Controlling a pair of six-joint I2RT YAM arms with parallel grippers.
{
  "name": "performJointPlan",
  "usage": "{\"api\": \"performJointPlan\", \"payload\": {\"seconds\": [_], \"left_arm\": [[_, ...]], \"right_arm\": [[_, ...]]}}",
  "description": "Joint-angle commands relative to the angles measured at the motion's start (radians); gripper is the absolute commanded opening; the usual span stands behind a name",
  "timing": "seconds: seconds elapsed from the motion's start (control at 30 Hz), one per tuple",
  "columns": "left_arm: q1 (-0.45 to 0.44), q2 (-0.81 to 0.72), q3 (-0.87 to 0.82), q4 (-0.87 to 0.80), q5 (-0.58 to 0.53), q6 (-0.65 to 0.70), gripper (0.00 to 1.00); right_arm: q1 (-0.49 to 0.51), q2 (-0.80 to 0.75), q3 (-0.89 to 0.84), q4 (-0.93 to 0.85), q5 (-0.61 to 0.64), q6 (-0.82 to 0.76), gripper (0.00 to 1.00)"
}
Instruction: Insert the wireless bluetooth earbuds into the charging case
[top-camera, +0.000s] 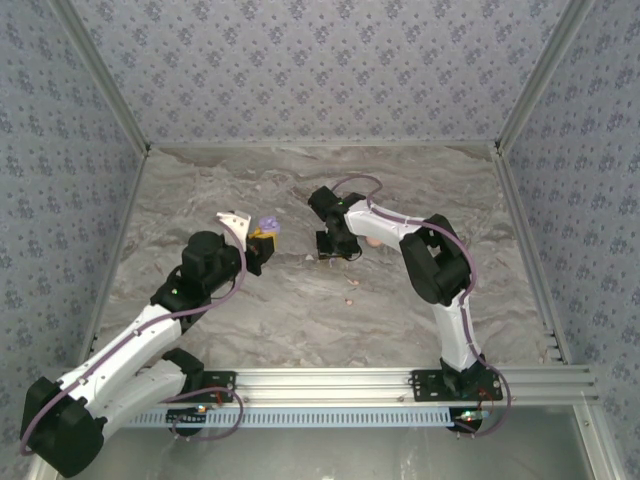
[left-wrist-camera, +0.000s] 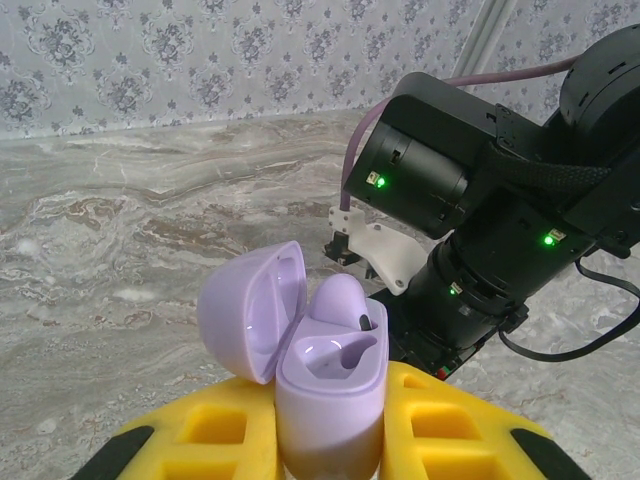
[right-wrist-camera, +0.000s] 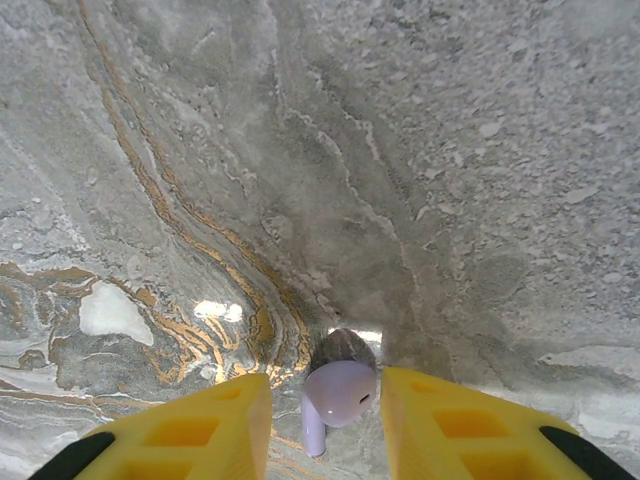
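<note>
My left gripper is shut on the lilac charging case and holds it upright above the table, lid swung open to the left. One lilac earbud sits in the case's far slot; the near slot is empty. In the top view the case is left of centre. My right gripper is down at the marble tabletop, open, its yellow fingers straddling a second lilac earbud that lies on the surface with a gap on each side. The right gripper points down at the table.
A salmon-pink round thing peeks out behind the right arm's forearm. Two tiny pinkish pellets lie on the marble table nearer the arm bases. Patterned walls enclose the table on three sides. The right arm's wrist looms close beside the held case.
</note>
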Motion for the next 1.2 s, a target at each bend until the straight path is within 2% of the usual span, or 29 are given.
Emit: {"api": "performJointPlan", "payload": {"seconds": [0.0, 0.5, 1.17], "left_arm": [[0.009, -0.003, 0.0, 0.036, 0.016, 0.016, 0.21], [0.008, 0.003, 0.001, 0.04, 0.019, 0.019, 0.22], [0.008, 0.0, -0.006, 0.039, 0.021, 0.014, 0.21]], "right_arm": [[0.006, 0.027, 0.027, -0.036, 0.018, 0.019, 0.36], [0.007, 0.059, 0.036, -0.038, 0.016, 0.019, 0.35], [-0.008, 0.027, -0.02, 0.029, 0.002, 0.005, 0.25]]}}
